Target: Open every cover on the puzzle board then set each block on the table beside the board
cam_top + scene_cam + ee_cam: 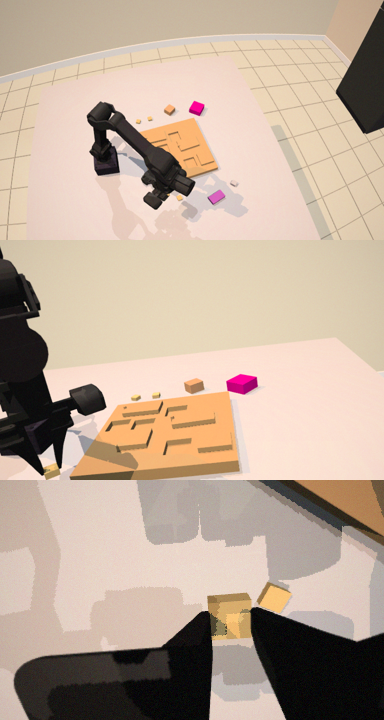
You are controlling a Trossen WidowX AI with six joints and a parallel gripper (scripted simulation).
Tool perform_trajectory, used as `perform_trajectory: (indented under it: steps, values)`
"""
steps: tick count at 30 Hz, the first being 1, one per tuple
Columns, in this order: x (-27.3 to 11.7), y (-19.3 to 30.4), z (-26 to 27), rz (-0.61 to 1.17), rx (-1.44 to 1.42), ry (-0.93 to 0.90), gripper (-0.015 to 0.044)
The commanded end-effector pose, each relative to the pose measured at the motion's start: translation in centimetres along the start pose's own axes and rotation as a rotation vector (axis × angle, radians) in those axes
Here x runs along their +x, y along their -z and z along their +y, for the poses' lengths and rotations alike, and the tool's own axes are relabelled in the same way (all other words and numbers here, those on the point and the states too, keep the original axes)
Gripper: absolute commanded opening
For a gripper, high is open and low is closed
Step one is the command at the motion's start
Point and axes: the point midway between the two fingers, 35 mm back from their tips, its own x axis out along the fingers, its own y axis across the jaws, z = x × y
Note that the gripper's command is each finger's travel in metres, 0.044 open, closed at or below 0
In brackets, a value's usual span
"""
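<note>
My gripper (51,470) (229,618) is shut on a yellow block (52,472) (237,605), off the board's near-left side; its exact height is unclear. A small yellow block (179,197) (275,597) lies on the table close by. The orange board (184,124) (181,467) (345,500) shows raised covers, among them one at the back left (143,408) and one at the front right (216,442). Four wells beside the covers look uncovered and empty in the exterior view. The arm hides part of the board in the top view.
Behind the board lie two small yellow blocks (138,121) (149,118), an orange-brown block (169,109) (193,385) and a magenta block (196,107) (241,383). A purple block (216,196) and a small pale block (233,183) lie off its near side.
</note>
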Motion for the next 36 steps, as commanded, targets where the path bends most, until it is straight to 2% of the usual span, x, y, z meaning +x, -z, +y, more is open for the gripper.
perform_trajectory:
  steps: [1, 36]
  values:
    - [1.2, -0.2, 0.0, -0.017, -0.005, 0.003, 0.0080]
    - [7.0, -0.5, 0.0, -0.017, -0.005, 0.003, 0.0080]
